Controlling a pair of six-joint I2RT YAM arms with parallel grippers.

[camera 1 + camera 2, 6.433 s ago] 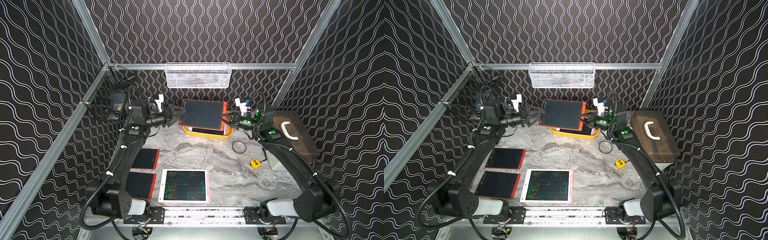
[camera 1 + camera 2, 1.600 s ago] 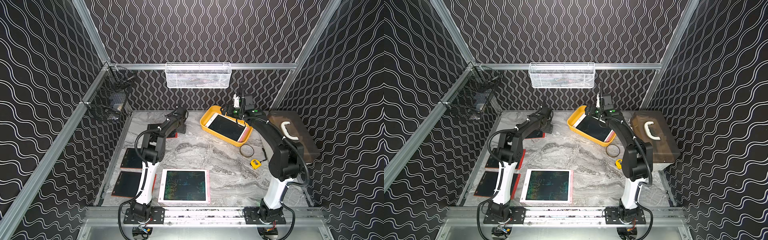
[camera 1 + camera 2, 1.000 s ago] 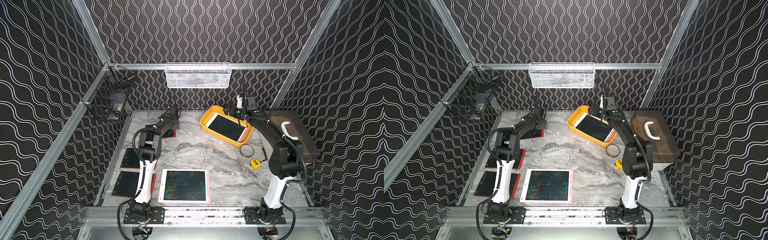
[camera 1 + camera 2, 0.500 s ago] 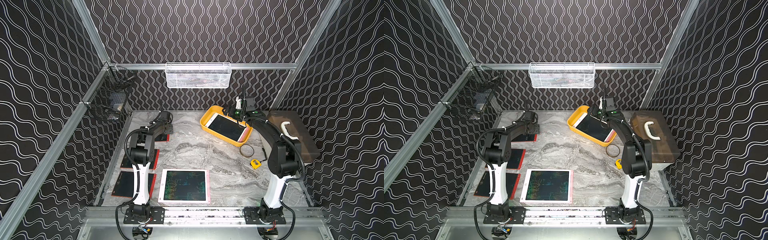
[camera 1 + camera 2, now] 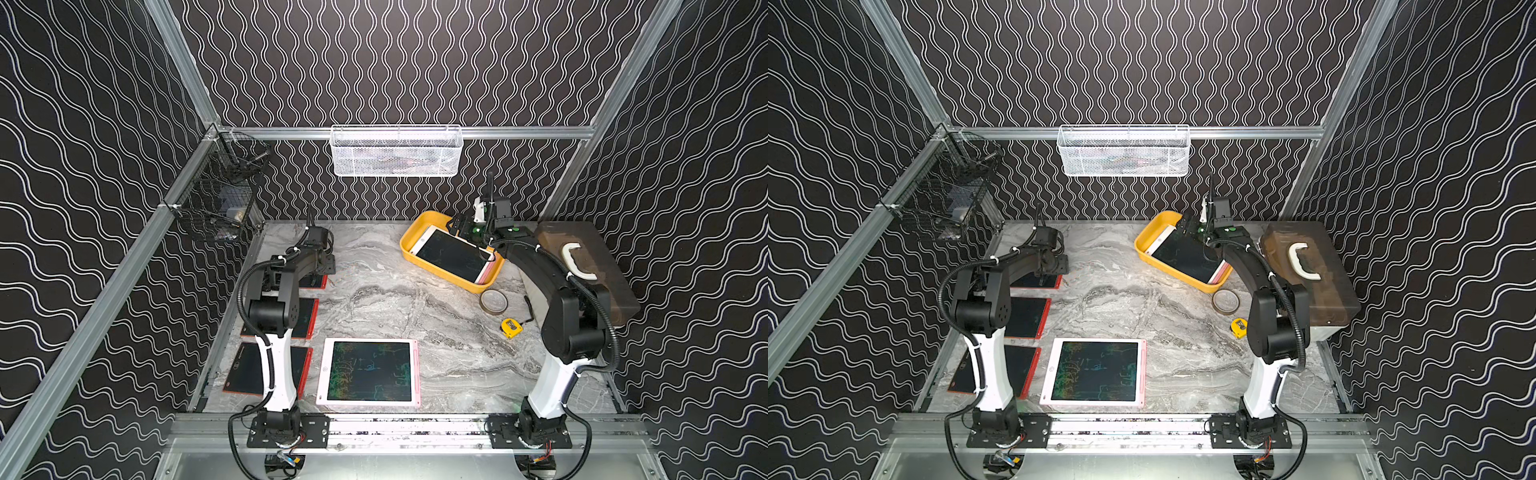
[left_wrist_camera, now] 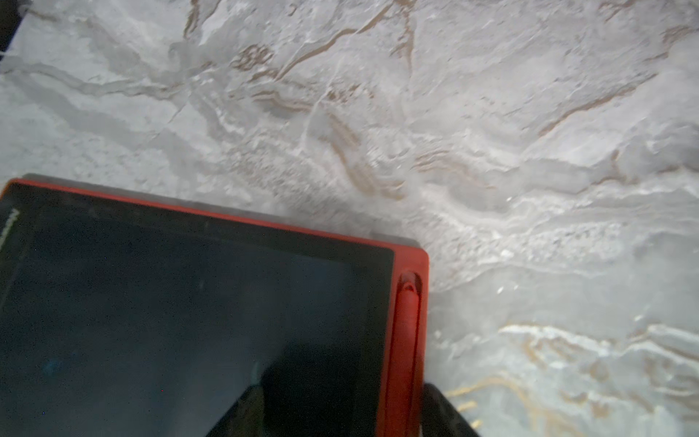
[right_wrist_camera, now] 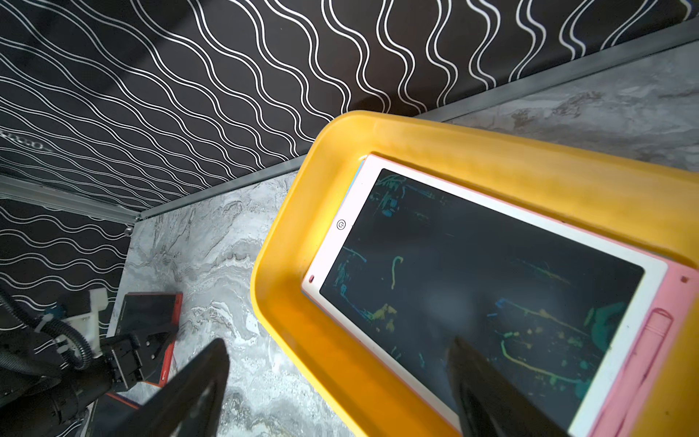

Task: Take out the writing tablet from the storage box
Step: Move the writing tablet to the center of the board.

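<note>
Storage box, a shallow yellow plastic tray with a flared rim, sits askew at the back right of the marble counter. It is close to the wall and near a grey case with a brown translucent lid.

Writing tablet, white-and-pink framed with a dark scribbled screen, lies inside the box. White end is low; pink end seems to ride up toward the rim, probably an edge to catch.

Right pincer hovers above the box's back edge, jaws wide apart, holding nothing.

Left pincer is over a red-framed dark tablet lying flat at back left. Its jaws are apart astride the stylus edge, and it looks unclamped.

Wall and case crowd the box, so bare marble toward centre is the way out. Brown tape roll lies just beside the box's near corner.
</note>
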